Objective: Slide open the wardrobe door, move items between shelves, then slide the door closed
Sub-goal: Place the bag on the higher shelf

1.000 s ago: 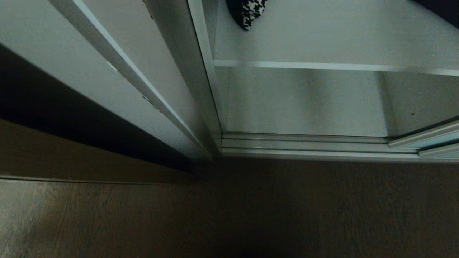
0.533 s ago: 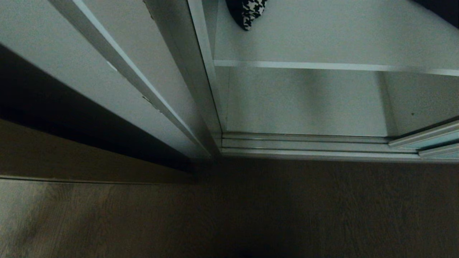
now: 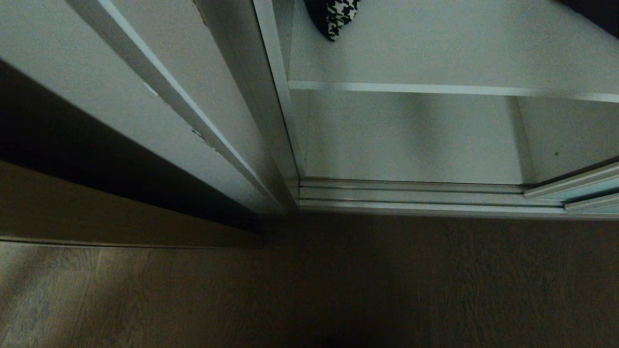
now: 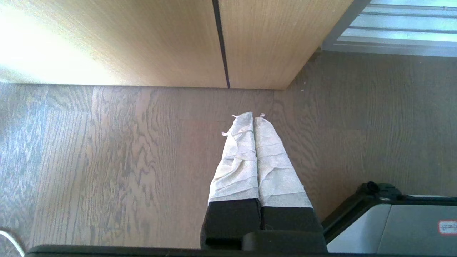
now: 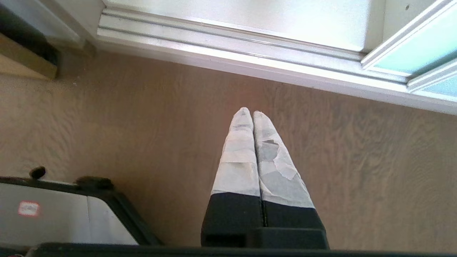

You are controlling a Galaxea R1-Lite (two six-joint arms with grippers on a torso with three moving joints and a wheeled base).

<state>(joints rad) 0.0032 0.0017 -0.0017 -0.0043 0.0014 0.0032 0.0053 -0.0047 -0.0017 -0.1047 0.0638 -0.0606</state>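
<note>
Nothing has shifted over the last second. Sliding wardrobe door (image 3: 587, 186) stands slid aside at right; houndstooth piece (image 3: 338, 17) lies on the upper shelf (image 3: 435, 88). Left gripper (image 4: 253, 117) and right gripper (image 5: 249, 112): jaws together, empty, hanging over the floor (image 5: 142, 125), so the shelf transfer looks unstarted.

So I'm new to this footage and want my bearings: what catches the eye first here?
The houndstooth cloth, lying at the back left of a white shelf in the open wardrobe. Next, the frosted blue-green sliding door, pushed to the right on its floor track. Both taped claws, left and right, are shut, pointing at the wood floor.
</note>
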